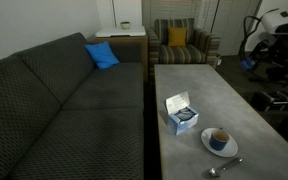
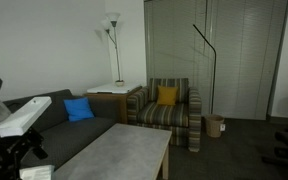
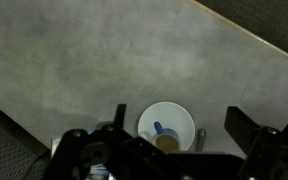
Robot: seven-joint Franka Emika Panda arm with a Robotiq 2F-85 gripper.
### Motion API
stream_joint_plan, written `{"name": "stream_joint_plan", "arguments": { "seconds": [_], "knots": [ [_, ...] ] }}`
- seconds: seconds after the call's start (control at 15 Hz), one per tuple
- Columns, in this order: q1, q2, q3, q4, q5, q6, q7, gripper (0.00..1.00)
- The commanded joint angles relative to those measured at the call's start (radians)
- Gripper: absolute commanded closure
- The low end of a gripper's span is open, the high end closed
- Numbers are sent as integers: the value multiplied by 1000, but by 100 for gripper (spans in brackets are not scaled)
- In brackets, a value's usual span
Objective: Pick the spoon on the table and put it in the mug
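Spoon (image 1: 224, 166) is lying flat on the grey table (image 1: 199, 80), just beside the saucer (image 1: 206, 146), on the side toward the table's near end. From that far out I can't tell if it touches the rim. The mug (image 1: 218, 139) stands upright on the saucer, dark blue outside, lighter inside. A white-and-blue box (image 1: 181, 113) sits near the saucer, further up the table and apart from it.

My wrist view looks down on the saucer (image 3: 169, 112). The mug (image 3: 165, 142) is on it, toward the bottom of the picture. The spoon (image 3: 201, 138) shows as a thin silvery sliver right off the saucer's right edge, with its lower end hidden behind the gripper body. The gripper (image 3: 176, 113) hangs high up, off to one side of the saucer, with its fingers (image 3: 239, 122) spread wide and empty, touching nothing.

The sofa (image 1: 64, 110) runs along the table's long edge, on the far side of the box from the saucer. A blue cushion (image 1: 102, 55) sits on it, well away from the saucer.
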State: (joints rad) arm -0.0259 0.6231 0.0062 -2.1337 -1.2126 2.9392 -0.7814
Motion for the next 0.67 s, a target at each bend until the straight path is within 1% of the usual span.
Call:
{"name": "stream_joint_plan", "arguments": {
  "seconds": [0.0, 0.07, 0.13, 0.27, 0.47, 0.6],
  "knots": [
    [-11, 7, 12, 9, -2, -4, -4, 0],
    [2, 7, 31, 2, 19, -37, -10, 0],
    [1, 27, 39, 15, 27, -44, -24, 0],
    [-10, 106, 83, 70, 85, -62, -106, 0],
    [-48, 216, 178, 138, 202, -111, -298, 0],
    [-70, 281, 221, 185, 266, -150, -406, 0]
  ]
}}
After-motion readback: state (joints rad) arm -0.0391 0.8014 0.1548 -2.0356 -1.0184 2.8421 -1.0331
